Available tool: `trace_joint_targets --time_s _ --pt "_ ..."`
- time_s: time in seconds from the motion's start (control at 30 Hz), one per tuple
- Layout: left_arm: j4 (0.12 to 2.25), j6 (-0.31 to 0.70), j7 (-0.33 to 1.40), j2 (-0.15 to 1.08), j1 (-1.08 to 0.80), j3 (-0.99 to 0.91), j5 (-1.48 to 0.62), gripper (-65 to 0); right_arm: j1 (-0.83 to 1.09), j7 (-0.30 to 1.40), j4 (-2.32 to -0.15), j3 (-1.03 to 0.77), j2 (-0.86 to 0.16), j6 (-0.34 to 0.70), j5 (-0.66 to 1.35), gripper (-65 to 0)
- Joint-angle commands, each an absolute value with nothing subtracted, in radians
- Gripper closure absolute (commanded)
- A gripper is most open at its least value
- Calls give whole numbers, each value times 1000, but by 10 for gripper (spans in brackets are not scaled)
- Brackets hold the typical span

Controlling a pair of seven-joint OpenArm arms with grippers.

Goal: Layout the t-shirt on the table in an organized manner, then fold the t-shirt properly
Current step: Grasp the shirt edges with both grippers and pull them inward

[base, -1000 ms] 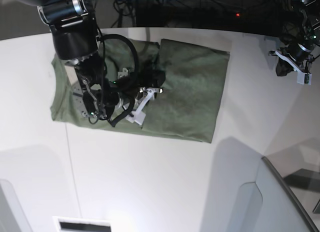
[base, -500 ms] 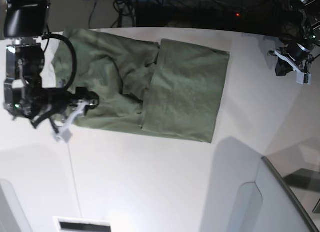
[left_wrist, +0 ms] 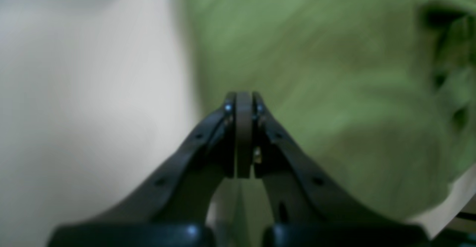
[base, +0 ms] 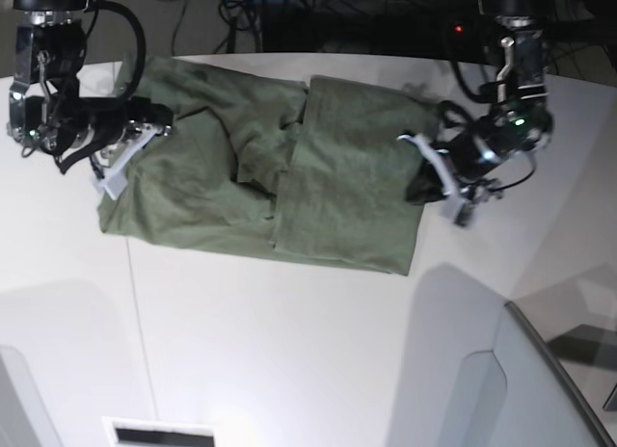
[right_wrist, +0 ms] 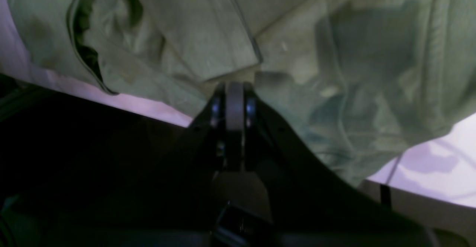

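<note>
Left hand (base: 424,182) newly at t-shirt (base: 347,187) edge

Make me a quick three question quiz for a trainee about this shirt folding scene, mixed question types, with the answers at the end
1. True or false: the t-shirt lies spread fully flat, with no part folded over.
2. Multiple choice: in the base view, the left gripper is at which side of the shirt? A. the view's left side B. the view's right side C. the near side
3. Fill in: in both wrist views the jaws of the left gripper and the right gripper stand ____.

Key
1. False; one panel is folded over and the rest is rumpled on the table.
2. B
3. shut, with nothing seen between them
</note>
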State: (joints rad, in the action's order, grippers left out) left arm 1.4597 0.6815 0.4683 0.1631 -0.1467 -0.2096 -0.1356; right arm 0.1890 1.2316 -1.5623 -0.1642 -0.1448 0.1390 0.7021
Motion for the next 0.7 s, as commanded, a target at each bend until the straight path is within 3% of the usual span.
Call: trace_joint_targets --time_s 0.0,0.1,0.17,0.23,0.37,0.4,0.47,0.67 --pt "1465 668 460 162 -140 -191 -120 0 176 1194 -1578 -174 -154 143 720 -23" --pt "1466 665 458 136 -137 -179 -91 0 165 1122 -1572 -188 -180 143 719 -33" --pt "1465 665 458 139 -140 -179 -93 0 131 1121 -1570 -219 -200 143 725 -75" --pt "1461 665 458 156 -148 -211 -93 0 99 1155 -1558 -262 -203 143 720 -197" --pt "1463 667 458 183 -176 -335 -93 0 53 1204 -1504 -433 -202 148 727 -585" --pt "1463 667 458 194 -179 -360 -93 0 53 1199 -1492 -479 -200 150 727 -647" --pt "1458 667 458 211 -194 -412 -93 0 51 1196 -1458 -545 -202 186 727 -650" --pt "1429 698 456 243 -220 -541 -94 0 47 1191 -1268 -598 -242 475 723 -650"
